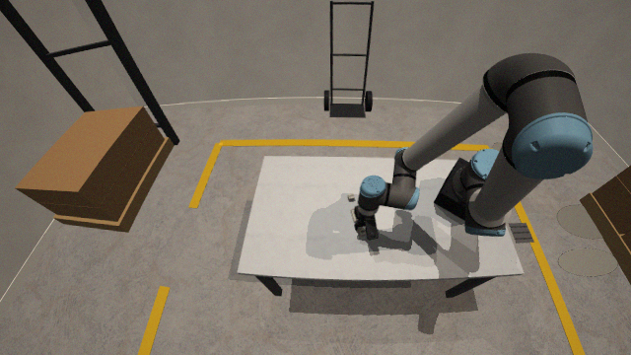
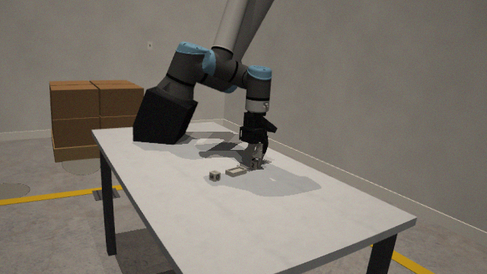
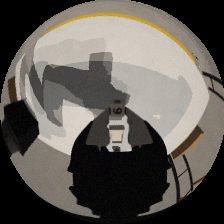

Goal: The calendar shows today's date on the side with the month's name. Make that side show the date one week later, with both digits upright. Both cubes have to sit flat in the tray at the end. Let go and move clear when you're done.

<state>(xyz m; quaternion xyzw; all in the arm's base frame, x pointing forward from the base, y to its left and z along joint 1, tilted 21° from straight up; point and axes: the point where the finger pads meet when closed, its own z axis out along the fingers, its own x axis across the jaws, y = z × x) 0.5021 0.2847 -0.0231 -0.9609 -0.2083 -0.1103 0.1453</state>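
Looking across the white table, I'm seeing stacked cardboard boxes behind the far corner, a hand truck by the back wall and yellow floor tape ringing the cell; none of it is crowding the work. One loose cube is sitting on the table just beside the small tray. My gripper is clamping the second cube at the tray's other end; the wrist view is showing what looks like a "6" or "9" on it. My arm is reaching out, wrist pointing straight down.
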